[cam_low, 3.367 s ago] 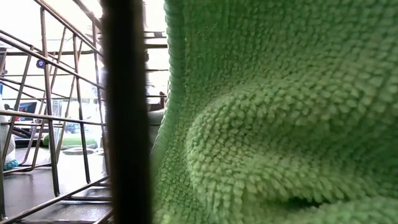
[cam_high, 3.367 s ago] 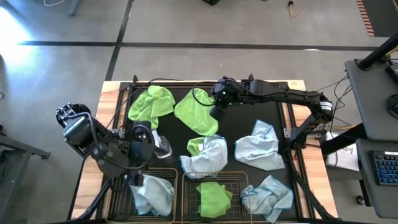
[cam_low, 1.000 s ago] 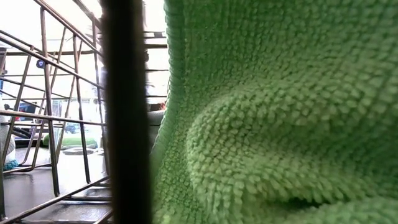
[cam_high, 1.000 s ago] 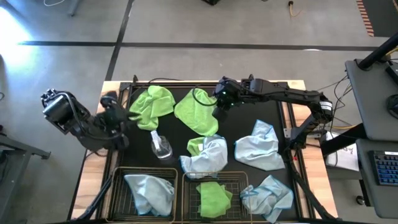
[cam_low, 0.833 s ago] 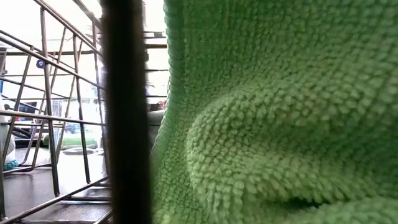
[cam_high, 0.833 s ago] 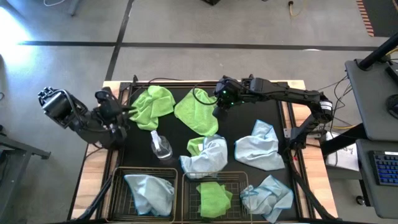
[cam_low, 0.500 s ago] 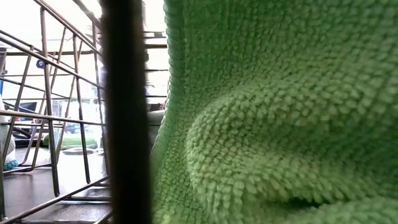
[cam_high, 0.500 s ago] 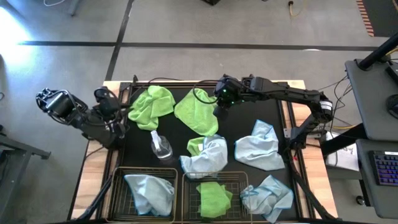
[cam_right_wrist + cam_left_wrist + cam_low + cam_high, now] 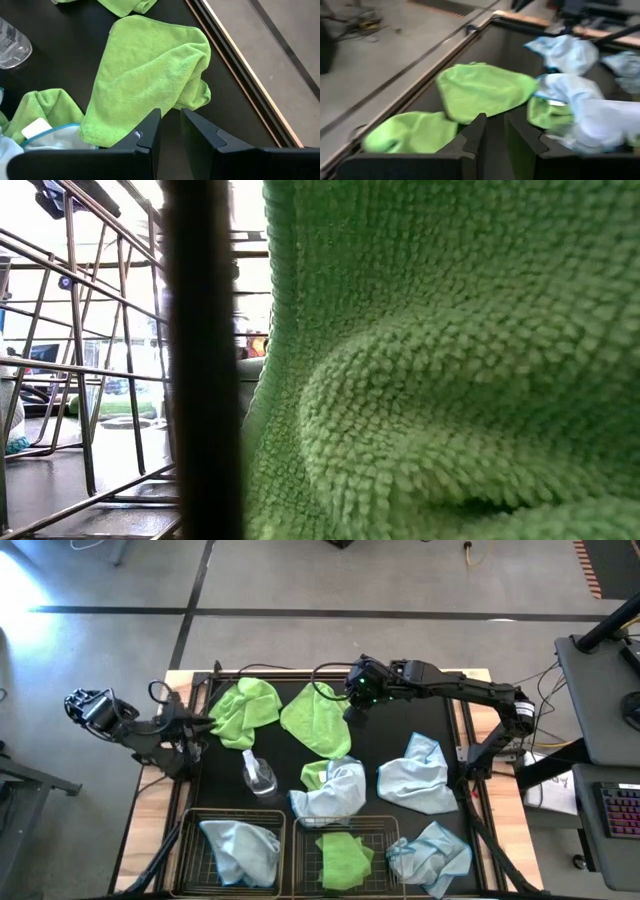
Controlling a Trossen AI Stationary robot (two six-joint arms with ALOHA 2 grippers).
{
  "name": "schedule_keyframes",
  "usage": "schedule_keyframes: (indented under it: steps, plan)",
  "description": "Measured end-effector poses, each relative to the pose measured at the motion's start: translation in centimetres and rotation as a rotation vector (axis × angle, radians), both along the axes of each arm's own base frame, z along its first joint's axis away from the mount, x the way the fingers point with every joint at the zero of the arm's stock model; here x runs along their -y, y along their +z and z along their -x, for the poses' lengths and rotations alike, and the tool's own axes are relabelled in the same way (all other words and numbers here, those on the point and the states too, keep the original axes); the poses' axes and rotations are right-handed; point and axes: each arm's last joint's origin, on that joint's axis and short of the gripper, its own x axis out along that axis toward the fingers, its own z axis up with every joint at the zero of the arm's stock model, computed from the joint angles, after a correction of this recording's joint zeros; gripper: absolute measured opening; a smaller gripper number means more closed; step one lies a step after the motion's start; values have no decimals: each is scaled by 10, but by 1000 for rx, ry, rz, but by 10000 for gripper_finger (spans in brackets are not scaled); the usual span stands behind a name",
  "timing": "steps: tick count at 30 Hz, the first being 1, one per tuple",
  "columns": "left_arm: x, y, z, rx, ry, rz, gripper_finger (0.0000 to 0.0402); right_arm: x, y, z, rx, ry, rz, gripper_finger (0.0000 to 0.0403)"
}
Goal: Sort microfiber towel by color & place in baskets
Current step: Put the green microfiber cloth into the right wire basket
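Since the earliest frame, the dark left arm has swung back to the left side of the table. Its left gripper (image 9: 200,721), earlier over the black wire-mesh basket (image 9: 196,823) holding the pale blue microfiber towel (image 9: 240,850), now sits at the table's left edge, just beside the outermost lime green microfiber towel (image 9: 243,707). The arm lies lower and stretched out sideways, its wrist end further left than a second ago.

The small clear plastic spray bottle (image 9: 257,775), earlier partly hidden under that arm, is now fully exposed.

The right gripper (image 9: 352,708) has stayed near the table's back edge, beside the middle lime green towel (image 9: 315,720).
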Motion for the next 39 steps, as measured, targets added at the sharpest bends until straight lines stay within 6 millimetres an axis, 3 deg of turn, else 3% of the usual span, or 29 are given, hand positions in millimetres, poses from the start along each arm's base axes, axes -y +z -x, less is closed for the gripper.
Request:
schedule_keyframes:
  steps: [8,13,27,39]
  plan:
    - [19,-22,-25,122,-221,0,52,0,0,0,4,-3,-1,68]
    - [23,-39,-35,76,-211,-28,52,0,0,0,4,-3,-1,68]
    - [-16,-32,-14,-35,299,-118,52,0,0,0,2,2,1,68]
    - [-36,-58,-55,-343,187,15,52,0,0,0,-2,14,9,68]
